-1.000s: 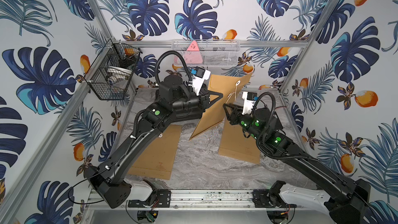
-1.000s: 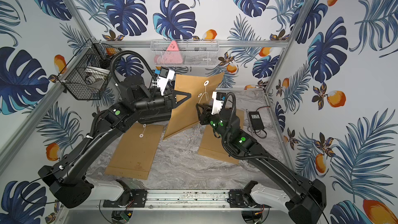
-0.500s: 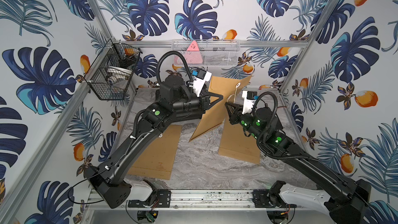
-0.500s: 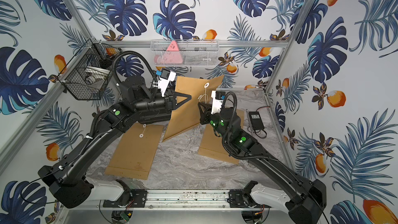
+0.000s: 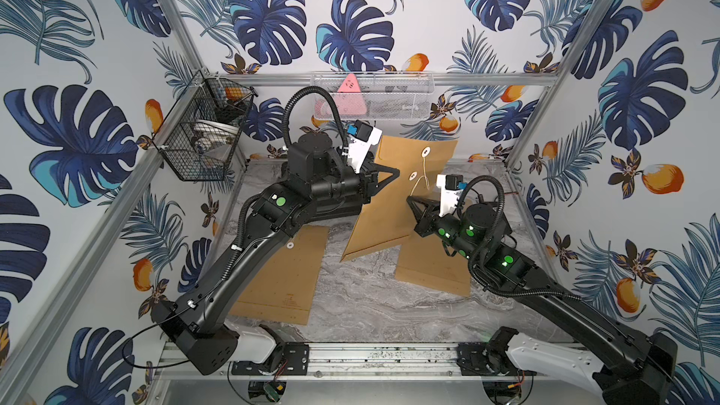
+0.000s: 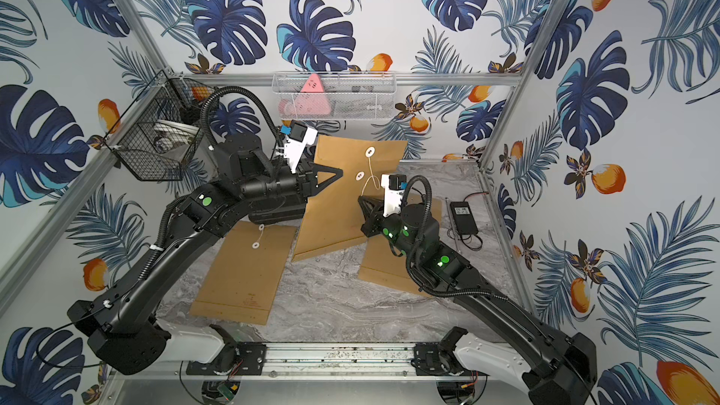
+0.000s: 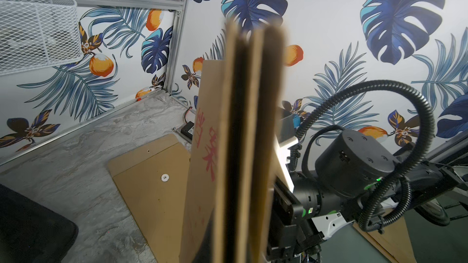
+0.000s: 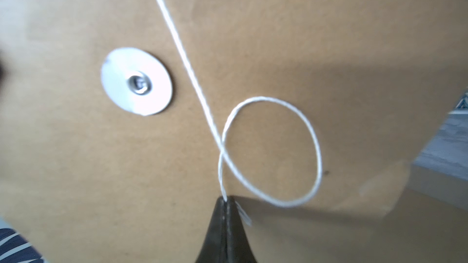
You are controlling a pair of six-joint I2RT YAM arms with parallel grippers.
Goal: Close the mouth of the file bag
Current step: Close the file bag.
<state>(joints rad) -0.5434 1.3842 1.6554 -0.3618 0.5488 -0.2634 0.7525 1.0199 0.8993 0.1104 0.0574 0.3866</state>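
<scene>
The file bag (image 5: 389, 204) is a brown kraft envelope held tilted in the air above the table, seen in both top views (image 6: 331, 212). My left gripper (image 5: 394, 174) is shut on its side edge, holding it up. In the left wrist view the bag (image 7: 248, 148) shows edge-on and hides the jaws. Two white discs (image 5: 426, 152) sit on its flap side, and a white string (image 5: 420, 173) hangs from the upper one. My right gripper (image 8: 226, 199) is shut on the string's end, just off the paper. The string (image 8: 316, 148) makes a loop beside the lower disc (image 8: 136, 88).
Two more brown file bags lie flat, one at the left (image 5: 284, 278) and one under the right arm (image 5: 432, 266). A black wire basket (image 5: 202, 138) hangs on the left wall, a white mesh basket (image 5: 374, 99) on the back wall. A black power adapter (image 6: 463, 218) lies at the right.
My right gripper's jaws have shut on the string end. The left gripper has kept hold of the file bag with little movement.
</scene>
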